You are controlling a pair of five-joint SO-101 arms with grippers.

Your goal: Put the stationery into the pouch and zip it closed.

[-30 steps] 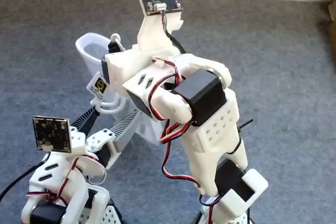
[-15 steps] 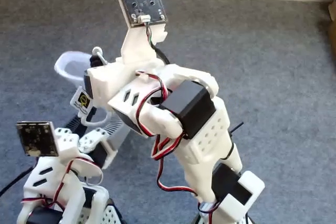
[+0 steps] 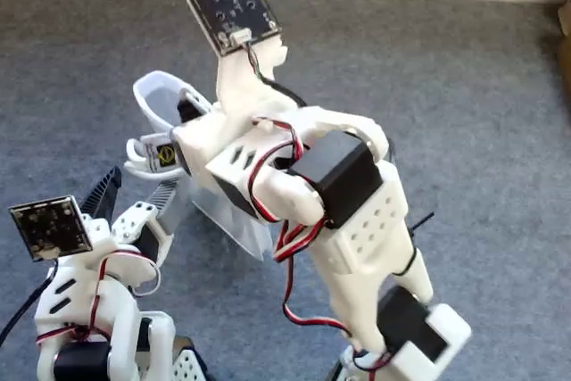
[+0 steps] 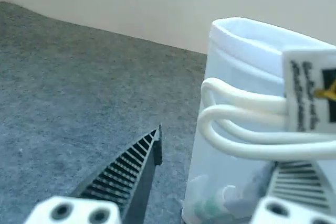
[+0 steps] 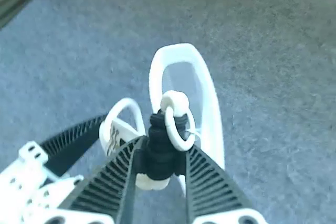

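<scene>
Grey carpet [image 3: 482, 86] is bearing the upright pouch [image 3: 156, 100]. At its rim the zip pull [image 5: 163, 135] is being clenched by the right gripper [image 5: 160, 156]; the left gripper [image 4: 226, 153] is being held released at its base, probably best closed for bracing.

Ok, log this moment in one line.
right gripper: shut on zipper pull | left gripper: open beside pouch | pouch: mouth open | stationery: some inside

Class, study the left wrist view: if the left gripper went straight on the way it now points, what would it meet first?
Most likely the pouch: its wall stands just ahead of the left gripper, partly between its open fingers. How near it is, the picture leaves unclear.
</scene>
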